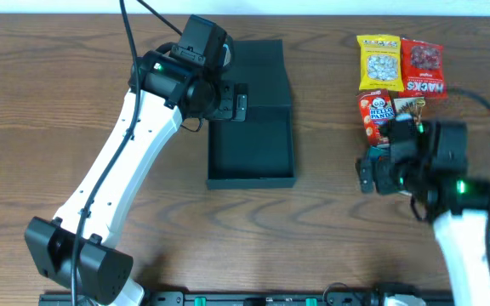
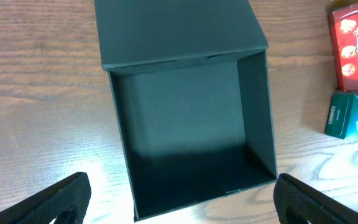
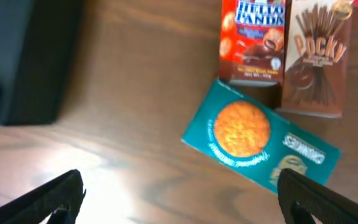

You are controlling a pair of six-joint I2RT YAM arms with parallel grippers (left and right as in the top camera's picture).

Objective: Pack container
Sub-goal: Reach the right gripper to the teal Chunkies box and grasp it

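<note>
The container is a dark, shallow box on the table with its flap lid open at the back. Its inside is empty in the left wrist view. My left gripper hangs over the box's back left part, open and empty. My right gripper is open and empty, just short of a teal cookie box lying flat. That box is hidden under the right arm in the overhead view. The container's edge shows at the left of the right wrist view.
A red Hello Panda box and a brown Pocky box lie just beyond the cookie box. A yellow snack packet and a red Hacks packet lie further back. The cookie box also shows in the left wrist view.
</note>
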